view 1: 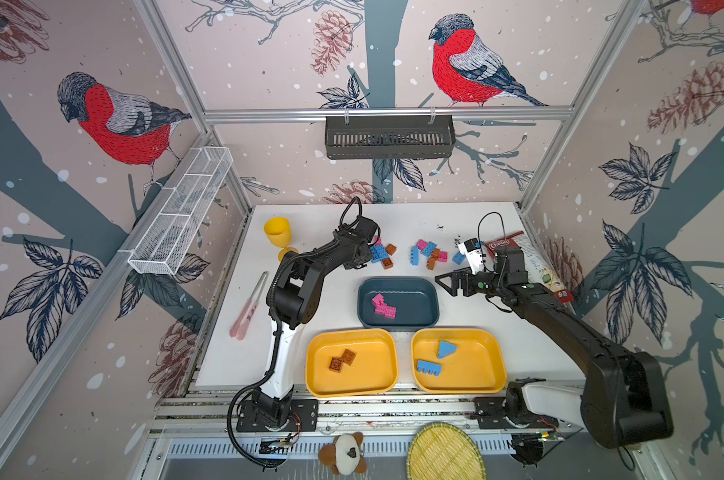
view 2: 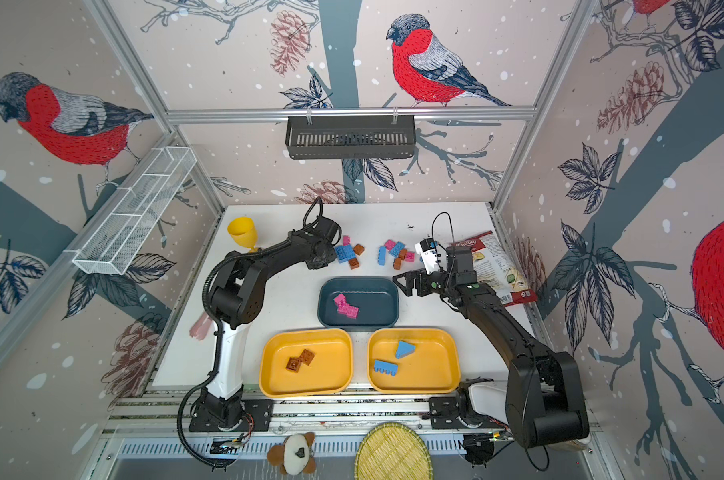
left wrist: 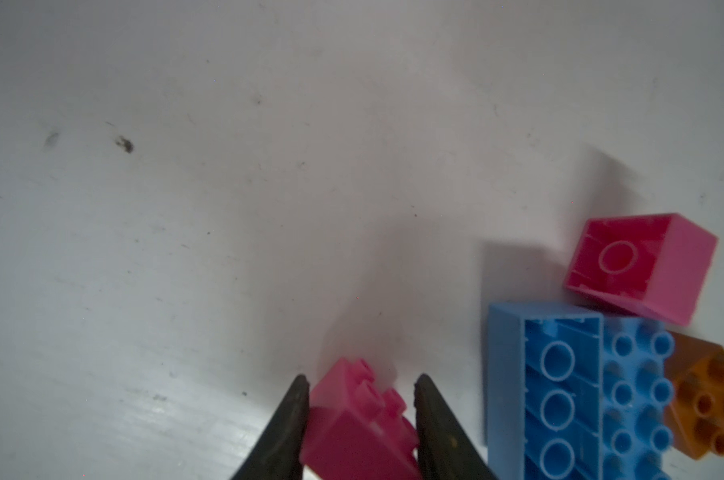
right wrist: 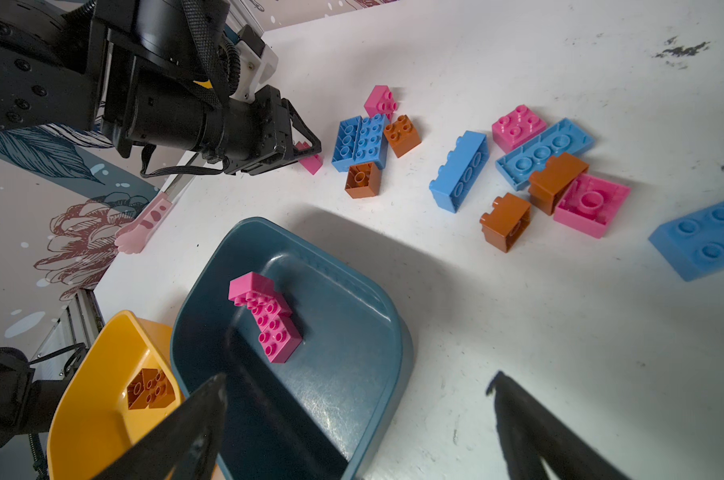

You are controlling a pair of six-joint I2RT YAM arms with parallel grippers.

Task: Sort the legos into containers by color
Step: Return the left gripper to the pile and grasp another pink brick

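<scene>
My left gripper [left wrist: 362,399] is opening around a small pink lego [left wrist: 358,424] down at the table, beside a cluster of blue, brown and pink legos [view 1: 383,253]. A second loose cluster [view 1: 428,253] lies to its right. In both top views the teal tray [view 1: 418,299] holds pink legos [view 1: 383,306]. The left yellow tray [view 1: 372,374] holds two brown legos [view 1: 342,359], and the right yellow tray [view 1: 472,365] holds two blue ones [view 1: 435,361]. My right gripper [right wrist: 358,382] hangs open over the teal tray's right rim with nothing between its fingers.
A yellow goblet [view 1: 277,232] and pink tongs [view 1: 250,307] sit left of the left arm. A white device [view 1: 472,253] and a snack bag [view 1: 530,257] lie at the right. A black basket [view 1: 389,137] and a white mesh basket [view 1: 181,212] hang on the walls.
</scene>
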